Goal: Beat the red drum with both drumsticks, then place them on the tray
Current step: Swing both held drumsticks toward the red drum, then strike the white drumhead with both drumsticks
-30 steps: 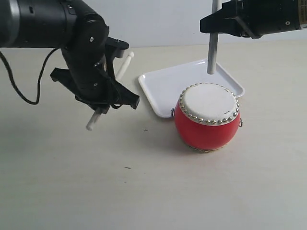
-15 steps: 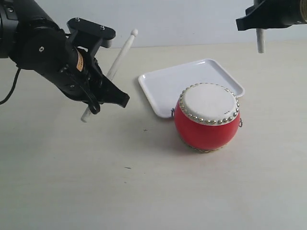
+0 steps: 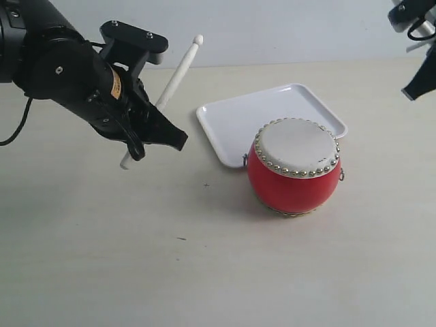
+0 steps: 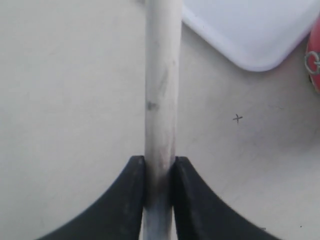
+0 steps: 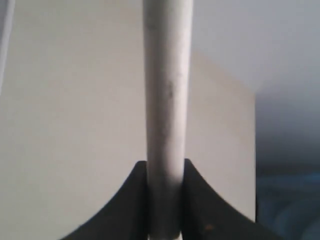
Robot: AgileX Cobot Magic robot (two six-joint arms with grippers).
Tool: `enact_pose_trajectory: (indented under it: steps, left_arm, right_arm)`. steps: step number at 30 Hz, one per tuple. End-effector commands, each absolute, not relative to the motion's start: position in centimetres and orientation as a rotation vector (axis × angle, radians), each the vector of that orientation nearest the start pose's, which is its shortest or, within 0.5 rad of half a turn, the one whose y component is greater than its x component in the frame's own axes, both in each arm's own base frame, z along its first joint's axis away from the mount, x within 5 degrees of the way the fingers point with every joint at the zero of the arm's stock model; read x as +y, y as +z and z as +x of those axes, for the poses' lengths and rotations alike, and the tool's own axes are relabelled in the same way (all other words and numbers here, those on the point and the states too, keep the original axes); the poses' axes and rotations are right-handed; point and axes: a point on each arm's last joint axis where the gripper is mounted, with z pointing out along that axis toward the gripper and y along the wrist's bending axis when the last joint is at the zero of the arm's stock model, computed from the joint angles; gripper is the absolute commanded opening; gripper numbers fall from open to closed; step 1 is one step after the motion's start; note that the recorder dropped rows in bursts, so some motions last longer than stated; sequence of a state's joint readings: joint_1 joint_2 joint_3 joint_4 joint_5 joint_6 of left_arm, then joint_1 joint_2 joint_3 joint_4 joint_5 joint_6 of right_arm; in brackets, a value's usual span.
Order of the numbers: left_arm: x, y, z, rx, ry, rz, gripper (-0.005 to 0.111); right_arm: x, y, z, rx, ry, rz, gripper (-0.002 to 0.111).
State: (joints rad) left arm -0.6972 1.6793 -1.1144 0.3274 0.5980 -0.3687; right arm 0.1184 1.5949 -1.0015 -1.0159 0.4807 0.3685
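label: yellow sticker (image 3: 116, 84) on left arm, unreadable | left pincer (image 4: 159, 172) clamps left drumstick (image 4: 162, 75), tip toward 1 o'clock | right pincer (image 5: 165, 172) clamps right drumstick (image 5: 167, 75) | red drum (image 3: 294, 178) on bench (image 3: 102, 259), tray (image 3: 238, 119) at its 11 o'clock | cross mark (image 3: 206, 184) at drum's 9 o'clock

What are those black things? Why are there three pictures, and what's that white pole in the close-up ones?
The black things are two robot arms, each ending in a gripper, a pincer that works like a hand. The wide picture comes from a camera off to the side and shows the whole table. The two close-ups come from small cameras on the arms' wrists. On the table sit a red drum and, behind it, an empty white tray. The white poles are drumsticks: the left gripper is shut on one drumstick, raised in the air, and the right gripper, at the wide picture's edge, pinches the other drumstick.
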Motion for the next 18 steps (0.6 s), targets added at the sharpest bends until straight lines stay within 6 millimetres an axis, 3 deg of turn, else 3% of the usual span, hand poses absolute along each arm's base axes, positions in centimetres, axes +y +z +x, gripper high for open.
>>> enact_pose_trajectory:
  steps: [1,9,14,18]
  left_arm:
    - [-21.1,22.6,26.9,2.516,-0.041,0.794,0.000]
    - [-24.0,22.7,24.1,2.495,-0.085,0.977,0.000]
    - [-26.9,23.4,22.1,2.451,-0.122,1.086,0.000]
    - [-28.0,23.0,21.6,2.556,-0.044,1.141,0.000]
  right_arm:
    - [1.6,24.7,32.2,2.658,-0.401,-0.613,0.000]
    - [4.2,26.6,29.3,3.010,0.125,-0.532,0.000]
    - [4.8,27.2,27.8,3.005,0.245,-0.456,0.000]
    - [4.5,27.5,25.5,3.002,0.252,-0.430,0.000]
